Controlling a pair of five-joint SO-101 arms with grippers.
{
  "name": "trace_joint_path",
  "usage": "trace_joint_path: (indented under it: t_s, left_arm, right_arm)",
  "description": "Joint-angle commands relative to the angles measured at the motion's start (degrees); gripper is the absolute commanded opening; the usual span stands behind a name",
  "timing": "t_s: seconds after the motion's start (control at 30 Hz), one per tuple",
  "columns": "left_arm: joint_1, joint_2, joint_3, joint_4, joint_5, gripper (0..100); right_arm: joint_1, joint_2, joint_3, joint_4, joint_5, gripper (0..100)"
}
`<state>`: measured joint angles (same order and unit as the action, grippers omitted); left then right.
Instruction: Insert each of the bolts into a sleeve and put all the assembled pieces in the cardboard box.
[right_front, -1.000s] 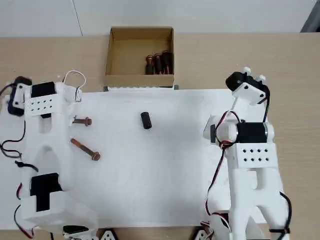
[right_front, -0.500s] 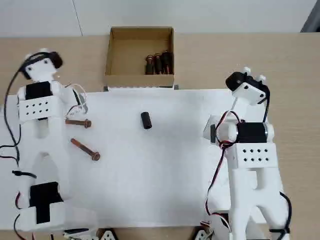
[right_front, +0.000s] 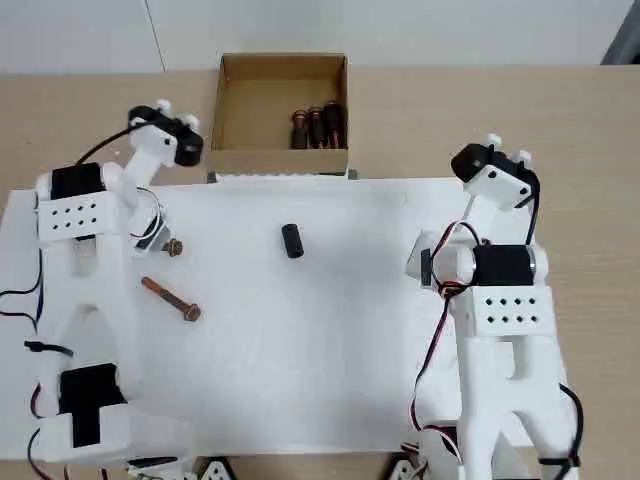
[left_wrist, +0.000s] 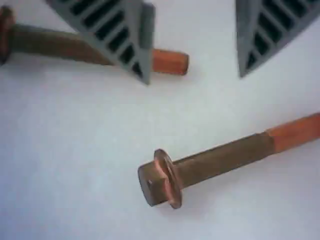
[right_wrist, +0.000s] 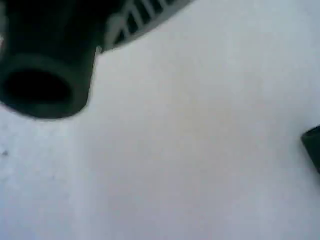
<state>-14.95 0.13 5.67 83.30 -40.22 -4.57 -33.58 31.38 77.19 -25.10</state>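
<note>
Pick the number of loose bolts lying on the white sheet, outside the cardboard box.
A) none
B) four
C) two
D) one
C: the high view shows two on the white sheet, a slanted bolt and a second bolt close beside it.

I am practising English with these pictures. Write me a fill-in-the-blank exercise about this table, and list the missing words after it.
1. On the white sheet lie ___ loose bolts.
2. The assembled pieces are ___ the cardboard box.
3. The left tool, above the bolts, is ___.
4. The sleeve lying on the sheet is ___ in colour.

Missing words: two; inside; open; black.
</note>
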Motion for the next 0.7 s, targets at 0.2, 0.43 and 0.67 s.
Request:
trace_joint_path:
  t_s: [0.2, 0.43, 0.67]
  left_arm:
    - [-5.01, 0.09, -2.68, -5.98, -23.3, 10]
    - [-6.77, 10.9, -9.8, -4.48, -34.37, 16]
    - [-4.75, 23.3, -29.32, 9.93, -38.86, 16]
  right_arm:
    - [0.04, -1.63, -0.35, -0.48, 0.44, 0.3]
    - [0.04, -1.63, -0.35, -0.48, 0.35, 0.3]
    - [0.04, -1.54, -0.35, -0.84, 0.26, 0.3]
